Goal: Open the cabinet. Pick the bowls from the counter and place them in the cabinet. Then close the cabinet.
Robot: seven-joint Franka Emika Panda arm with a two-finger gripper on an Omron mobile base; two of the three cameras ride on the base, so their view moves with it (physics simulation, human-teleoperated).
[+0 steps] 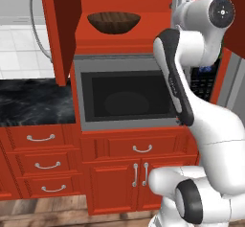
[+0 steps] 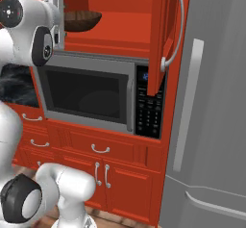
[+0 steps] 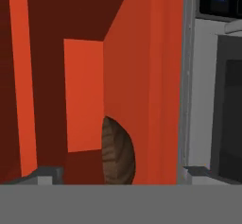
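The red cabinet [image 1: 143,1] stands open above the microwave, its left door [image 1: 62,29] and right door [image 2: 163,34] swung out. A dark brown wood-grained bowl [image 1: 114,21] rests upright on the cabinet's shelf [image 2: 120,25], towards its left side. My gripper [image 3: 120,173] is open, held high at the cabinet's mouth to the right of the bowl and apart from it. The hand view is rolled on its side; there the bowl [image 3: 118,154] shows low in the middle, beyond the two fingertips [image 3: 47,173]. The black marble counter [image 1: 33,101] lies to the left.
A steel microwave [image 1: 127,94] sits directly under the cabinet, with red drawers [image 1: 43,164] and lower doors [image 1: 139,173] below. A tall grey fridge [image 2: 211,102] stands close on the right, next to the swung-out right door. My own arm [image 1: 177,77] crosses the microwave's right side.
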